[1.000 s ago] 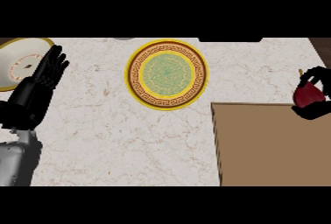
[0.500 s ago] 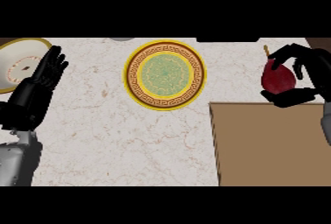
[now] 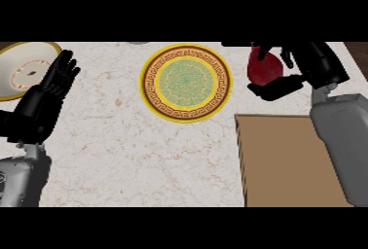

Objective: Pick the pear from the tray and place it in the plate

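Head view, looking steeply down: the pear (image 3: 266,68), dark red, is held in the right hand (image 3: 296,73), whose fingers and thumb are curled round it. It is carried above the surface (image 3: 144,146), just to the right of the plate (image 3: 186,82) and beyond the far edge of the tray (image 3: 287,160), which it has left. Whether the pear hangs clear of the surface or brushes it cannot be told from this angle, though it appears to be lifted.

The step in hand is judged to be the carry across to the plate. It is best done by moving the right hand leftward until the pear is over the green centre of the plate, not merely over its patterned rim. The pear should then be lowered until it is close to the plate before the fingers are uncurled, since a rounded fruit let go from a height, or set on the rim, is likely to roll off. The hand should be drawn straight up afterwards so that the pear is not nudged.

The left hand (image 3: 50,92) rests open at the left, fingers up, beside a pale dish (image 3: 22,63), and need not be moved.
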Robot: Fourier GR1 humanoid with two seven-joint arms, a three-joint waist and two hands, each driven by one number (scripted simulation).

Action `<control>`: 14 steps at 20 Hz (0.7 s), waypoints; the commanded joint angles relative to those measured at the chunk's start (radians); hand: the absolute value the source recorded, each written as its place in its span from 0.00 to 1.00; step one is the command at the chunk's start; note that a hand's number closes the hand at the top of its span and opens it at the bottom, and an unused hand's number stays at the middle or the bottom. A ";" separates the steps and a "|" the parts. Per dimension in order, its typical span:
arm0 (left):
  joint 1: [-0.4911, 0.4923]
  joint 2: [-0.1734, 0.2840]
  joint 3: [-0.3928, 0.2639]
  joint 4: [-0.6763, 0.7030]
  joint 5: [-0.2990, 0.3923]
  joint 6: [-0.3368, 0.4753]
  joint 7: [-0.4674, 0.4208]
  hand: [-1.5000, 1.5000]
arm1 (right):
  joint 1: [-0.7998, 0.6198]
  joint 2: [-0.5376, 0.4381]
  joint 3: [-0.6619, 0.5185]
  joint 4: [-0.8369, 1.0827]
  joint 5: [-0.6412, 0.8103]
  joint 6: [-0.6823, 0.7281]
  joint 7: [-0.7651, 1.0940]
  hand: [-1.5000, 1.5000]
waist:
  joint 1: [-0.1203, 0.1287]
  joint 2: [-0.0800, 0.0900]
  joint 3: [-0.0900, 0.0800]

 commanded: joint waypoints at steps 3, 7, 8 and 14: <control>-0.035 -0.021 -0.014 0.008 -0.016 0.014 0.033 0.50 | -0.172 0.162 0.032 0.144 0.019 -0.019 0.081 1.00 | 0.004 0.001 0.000; 0.041 -0.002 -0.010 -0.063 0.000 -0.026 0.017 0.50 | -0.297 0.232 0.018 0.348 0.065 -0.085 0.087 1.00 | 0.021 0.003 0.000; -0.009 -0.006 0.010 -0.011 0.011 -0.021 -0.009 0.50 | -0.302 0.268 0.021 0.429 0.078 -0.134 0.045 1.00 | 0.023 0.008 0.000; -0.040 -0.031 -0.015 -0.047 -0.013 0.011 0.055 0.50 | -0.398 0.346 0.042 0.688 0.167 -0.293 0.012 1.00 | 0.024 0.007 0.001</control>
